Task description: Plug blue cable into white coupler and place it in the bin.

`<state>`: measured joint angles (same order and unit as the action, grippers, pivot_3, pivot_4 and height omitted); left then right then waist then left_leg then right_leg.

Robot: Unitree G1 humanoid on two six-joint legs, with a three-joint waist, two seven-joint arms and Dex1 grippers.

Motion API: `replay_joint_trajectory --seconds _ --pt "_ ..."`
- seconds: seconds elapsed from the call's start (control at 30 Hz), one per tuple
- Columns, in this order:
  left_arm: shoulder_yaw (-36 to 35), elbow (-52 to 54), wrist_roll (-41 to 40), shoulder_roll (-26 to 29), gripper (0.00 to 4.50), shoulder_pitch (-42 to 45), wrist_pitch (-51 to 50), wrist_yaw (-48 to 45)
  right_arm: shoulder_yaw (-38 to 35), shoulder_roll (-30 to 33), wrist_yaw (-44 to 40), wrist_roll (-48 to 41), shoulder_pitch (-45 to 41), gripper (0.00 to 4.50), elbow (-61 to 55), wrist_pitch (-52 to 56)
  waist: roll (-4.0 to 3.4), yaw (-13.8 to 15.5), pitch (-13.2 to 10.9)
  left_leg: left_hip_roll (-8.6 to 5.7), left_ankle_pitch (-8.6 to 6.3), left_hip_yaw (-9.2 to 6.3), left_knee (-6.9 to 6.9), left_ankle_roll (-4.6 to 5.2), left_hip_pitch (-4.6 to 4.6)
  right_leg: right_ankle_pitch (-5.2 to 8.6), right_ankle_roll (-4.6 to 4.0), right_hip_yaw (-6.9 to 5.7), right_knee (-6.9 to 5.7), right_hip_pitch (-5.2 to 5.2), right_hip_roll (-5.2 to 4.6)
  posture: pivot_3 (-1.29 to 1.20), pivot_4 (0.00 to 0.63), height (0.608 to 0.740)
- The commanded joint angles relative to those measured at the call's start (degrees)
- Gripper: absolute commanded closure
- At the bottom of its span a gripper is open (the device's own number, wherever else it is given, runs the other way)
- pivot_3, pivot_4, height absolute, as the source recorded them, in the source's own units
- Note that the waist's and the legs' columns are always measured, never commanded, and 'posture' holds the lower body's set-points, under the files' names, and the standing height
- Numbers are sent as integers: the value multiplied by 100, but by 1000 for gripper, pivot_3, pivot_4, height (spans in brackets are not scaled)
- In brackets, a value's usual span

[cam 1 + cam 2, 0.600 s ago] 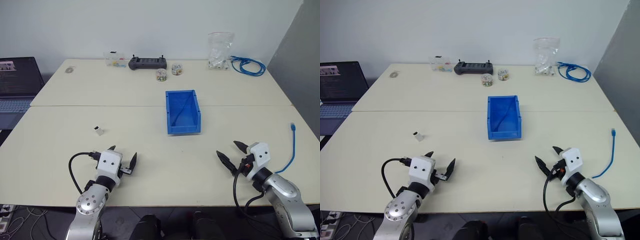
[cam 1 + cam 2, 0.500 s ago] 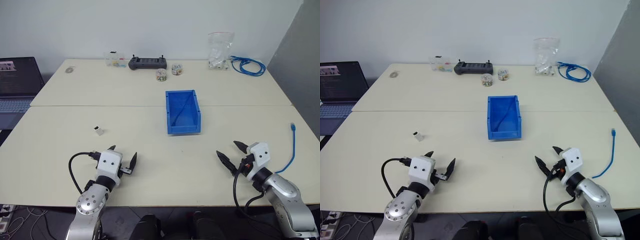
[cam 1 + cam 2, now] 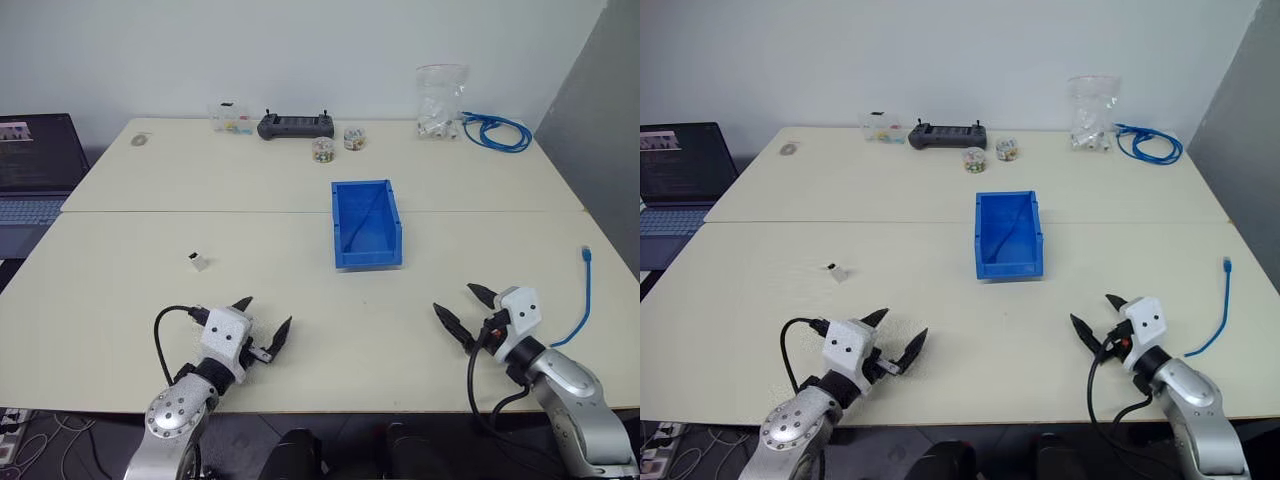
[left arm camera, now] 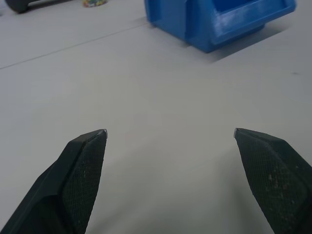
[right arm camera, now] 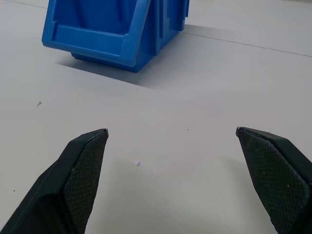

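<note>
Table (image 3: 300, 190): two pale tops butted together, one seam running across the middle; wide bare surface between the near edge and the seam.

Laptop (image 3: 30, 170): lid up, on a separate surface beyond the table's left edge.

Bin (image 3: 366, 223): bright blue, open-topped, standing just on the near side of the seam, middle of the table; bare tabletop all round it.

Left gripper (image 3: 263, 322): near edge, left side, both black fingers spread wide, nothing between them, hovering above the table and angled toward the bin.

Right gripper (image 3: 462, 309): near edge, right side, fingers likewise splayed apart and empty, angled inward toward the bin.

Coiled blue cable bundle (image 3: 495, 130): far right corner, beside a clear bag of white pieces (image 3: 440, 100).

Black controller (image 3: 295, 126): far edge, centre.

Blue cable (image 3: 581, 300): single strand near the right table edge, plug end pointing away from the robot, lower part curving off past the right arm.

Two small jars (image 3: 337, 143): just in front of the controller.

White coupler (image 3: 198, 262): lying alone on the left half, well apart from the bin, ahead of the left gripper.
</note>
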<state>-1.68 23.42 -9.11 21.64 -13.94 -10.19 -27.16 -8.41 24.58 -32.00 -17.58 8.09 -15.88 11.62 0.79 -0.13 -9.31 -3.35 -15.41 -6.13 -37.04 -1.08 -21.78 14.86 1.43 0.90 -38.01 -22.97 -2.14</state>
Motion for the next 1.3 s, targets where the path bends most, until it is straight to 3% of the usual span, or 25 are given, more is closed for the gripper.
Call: replay_joint_trajectory --seconds 0.03,0.27,0.4,0.67,0.9,1.23,1.3 --pt "23 194 -279 273 123 698 -221 -386 -421 -6 197 -256 -64 8 -441 -8 0 0 0 0 0 -1 0 0 -1 0 1 -2 0 0 1 0 150 740" --pt "664 -96 -555 868 123 2735 -1191 -1387 -1229 260 736 -278 -378 8 -361 408 2 -4 1 -4 1 9 -1 -2 3 -7 -11 4 -6 2 1 0 150 740" --pt "835 -49 -1001 777 123 3525 -1938 -1581 -1578 507 840 -410 -421 8 -412 909 1 -25 2 -4 2 13 -2 -3 0 -8 -11 3 -7 -1 5 0 150 740" --pt "1266 160 -1617 894 123 4020 -2581 -2383 -2351 805 1276 -507 -458 8 -28 1818 1 -40 2 -1 2 15 -2 -1 1 -7 -11 12 -11 -3 5 0 150 740" --pt "1543 -19 -1364 919 123 4308 -2441 -2474 -2351 1079 1432 -386 -762 8 800 2569 0 -47 2 -2 4 24 -2 2 1 -8 -11 14 -10 -2 6 0 150 740" --pt "1616 -119 -1231 881 123 4334 -2315 -2482 -2071 1636 1104 -121 -2047 8 3203 2141 -3 -89 3 -2 7 43 -3 8 3 -9 -11 14 -9 -1 8 0 150 740" --pt "1598 -112 -1230 873 0 4329 -2330 -2468 -1984 1748 997 -60 -2258 392 3573 2063 -3 -98 3 -2 7 49 -3 9 4 -9 -11 17 -10 -1 7 0 150 740"
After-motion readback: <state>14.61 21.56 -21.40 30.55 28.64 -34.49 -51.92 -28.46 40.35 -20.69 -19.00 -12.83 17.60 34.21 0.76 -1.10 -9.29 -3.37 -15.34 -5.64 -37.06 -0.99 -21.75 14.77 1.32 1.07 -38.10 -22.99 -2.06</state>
